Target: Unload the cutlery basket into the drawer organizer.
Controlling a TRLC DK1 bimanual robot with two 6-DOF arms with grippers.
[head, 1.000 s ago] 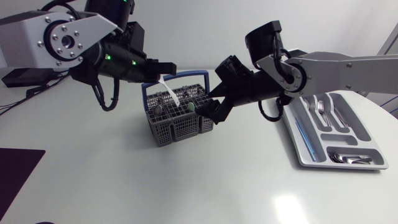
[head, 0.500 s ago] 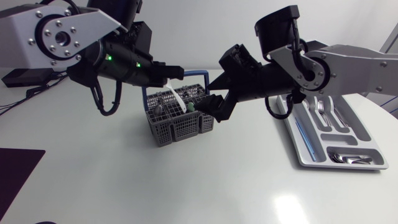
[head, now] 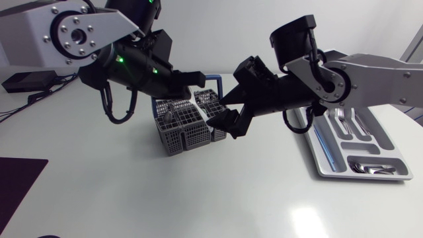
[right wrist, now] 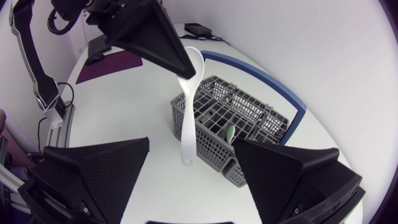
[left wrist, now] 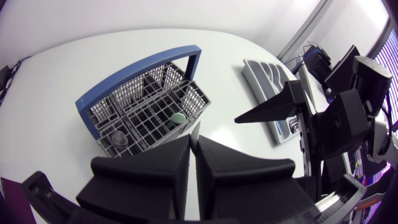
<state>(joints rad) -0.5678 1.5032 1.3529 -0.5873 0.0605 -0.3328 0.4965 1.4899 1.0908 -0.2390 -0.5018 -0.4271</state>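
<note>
Down in the lower left corner of the head view a dark mat [head: 18, 180] lies at the edge of the white table [head: 132, 198]. The left arm [head: 73, 39] comes in from the upper left, and its left gripper [head: 200, 79] sits above the cutlery basket [head: 180, 131], fingers pressed nearly together on the bowl end of a white spoon [right wrist: 185, 118]. The right wrist view shows that spoon hanging handle-down over the basket; I cannot tell whether its tip is out of the compartments. The basket is grey with a blue handle, just left of centre, and a green-handled piece [left wrist: 177, 118] stands in one cell. Just beside it, the right gripper [head: 223, 111] has its fingers spread wide on either side of the hanging spoon, touching nothing. The right arm [head: 370, 69] stretches off toward the right edge. Under it, at the right, lies the drawer organizer [head: 328, 158], well apart from the basket with white tabletop between, forks [head: 344, 116] in an upper slot and spoons [head: 370, 168] in the lowest.
</note>
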